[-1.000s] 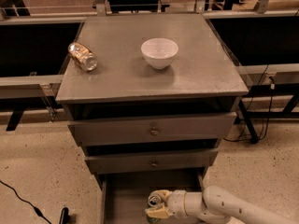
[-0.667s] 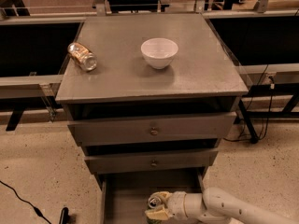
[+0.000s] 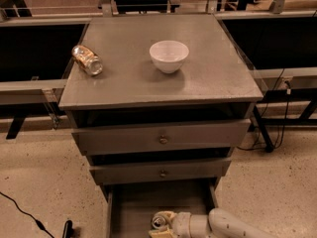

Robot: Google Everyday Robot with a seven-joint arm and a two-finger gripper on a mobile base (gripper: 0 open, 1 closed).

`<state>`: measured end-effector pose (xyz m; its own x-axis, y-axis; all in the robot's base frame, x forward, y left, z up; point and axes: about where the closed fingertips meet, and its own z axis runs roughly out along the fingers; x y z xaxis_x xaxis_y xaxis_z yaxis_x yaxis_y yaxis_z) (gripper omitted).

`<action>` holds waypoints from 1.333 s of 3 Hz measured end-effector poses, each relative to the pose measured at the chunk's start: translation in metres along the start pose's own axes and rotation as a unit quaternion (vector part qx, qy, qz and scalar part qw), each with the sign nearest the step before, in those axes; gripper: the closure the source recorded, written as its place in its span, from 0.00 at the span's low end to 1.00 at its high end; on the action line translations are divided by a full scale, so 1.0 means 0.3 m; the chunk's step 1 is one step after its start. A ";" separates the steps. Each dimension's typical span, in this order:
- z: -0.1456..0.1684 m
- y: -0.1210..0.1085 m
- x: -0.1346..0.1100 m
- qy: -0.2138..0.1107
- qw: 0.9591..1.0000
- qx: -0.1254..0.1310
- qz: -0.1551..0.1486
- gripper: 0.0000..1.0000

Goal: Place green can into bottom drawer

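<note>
The bottom drawer [image 3: 133, 207] is pulled out below the two upper drawers, showing a grey floor and low sides. My gripper [image 3: 163, 224] reaches in from the lower right, over the front part of that drawer. Its pale fingers [image 3: 167, 215] flank the green can [image 3: 159, 220], of which I mostly see the silver top. The can is inside the drawer's outline, low in it. I cannot tell whether it rests on the floor.
On the cabinet top [image 3: 218, 68] a white bowl [image 3: 169, 55] stands at centre and an orange-tan can [image 3: 87, 60] lies on its side at the left. The two upper drawers [image 3: 161, 139] with brass knobs are slightly open. A black cable [image 3: 25, 214] lies on the floor, left.
My gripper with the can has shifted slightly left and toward the drawer's front. Nothing on the cabinet top has moved.
</note>
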<state>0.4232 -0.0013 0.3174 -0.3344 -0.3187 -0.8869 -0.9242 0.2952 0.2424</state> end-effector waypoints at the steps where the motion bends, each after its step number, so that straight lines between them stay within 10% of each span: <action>1: 0.127 -0.029 0.177 -0.026 0.999 0.005 -0.029 1.00; 4: 0.082 -0.141 0.131 -0.013 0.995 0.052 -0.080 1.00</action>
<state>0.4536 -0.0042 0.2626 -0.1779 -0.3466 -0.9210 -0.9405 0.3351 0.0556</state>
